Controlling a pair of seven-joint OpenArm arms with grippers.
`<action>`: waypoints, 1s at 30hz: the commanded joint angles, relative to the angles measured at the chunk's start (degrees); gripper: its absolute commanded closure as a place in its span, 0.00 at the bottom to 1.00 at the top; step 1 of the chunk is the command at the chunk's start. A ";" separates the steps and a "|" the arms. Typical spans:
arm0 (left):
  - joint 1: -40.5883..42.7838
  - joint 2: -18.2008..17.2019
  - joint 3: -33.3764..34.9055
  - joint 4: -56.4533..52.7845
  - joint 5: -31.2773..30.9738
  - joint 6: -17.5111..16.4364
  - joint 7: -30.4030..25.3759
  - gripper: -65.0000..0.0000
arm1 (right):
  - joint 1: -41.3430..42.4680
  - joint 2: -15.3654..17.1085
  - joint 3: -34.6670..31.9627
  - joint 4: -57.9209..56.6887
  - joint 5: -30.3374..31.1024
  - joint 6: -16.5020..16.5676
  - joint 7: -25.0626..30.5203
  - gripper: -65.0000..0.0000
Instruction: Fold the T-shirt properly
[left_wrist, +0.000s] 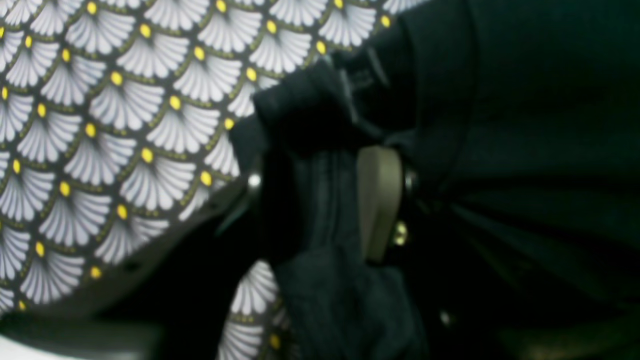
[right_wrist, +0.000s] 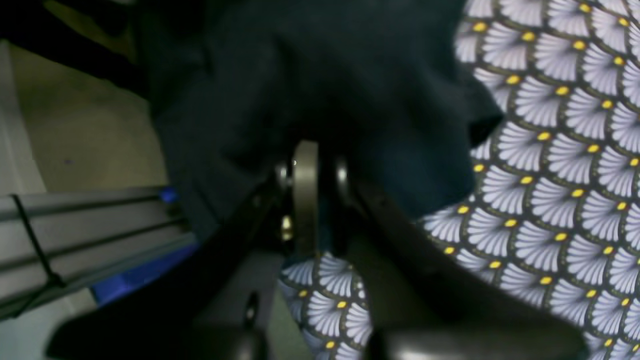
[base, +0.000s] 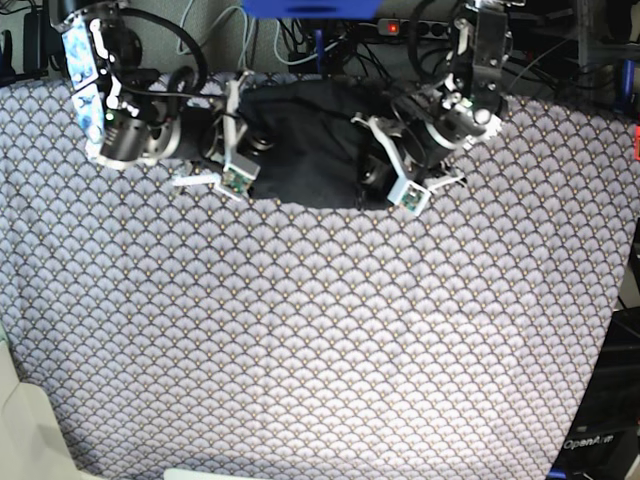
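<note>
We find the T-shirt (base: 305, 140) lying on the tablecloth (base: 320, 330) at the desk's far edge, between the right end effector (base: 245, 150) and left end effector (base: 375, 165).

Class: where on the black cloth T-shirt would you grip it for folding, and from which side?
Grip the plain black cloth T-shirt at its two outer side edges, one tool per side, coming inward from left and right: it lies bunched at the grey fan-patterned tablecloth's far edge.
</note>
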 joint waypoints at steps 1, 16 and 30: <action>0.16 -0.85 -0.20 0.63 0.48 -0.02 0.91 0.63 | 0.55 0.29 0.27 0.80 0.81 -0.05 1.02 0.96; 0.69 -1.02 -0.20 1.07 0.48 -0.02 1.00 0.63 | 2.39 -1.12 -0.08 3.26 1.25 -0.05 0.58 0.96; 0.95 -1.11 -0.20 1.16 0.48 -0.02 1.00 0.63 | 6.70 -1.21 -0.17 1.94 8.72 -0.05 4.01 0.96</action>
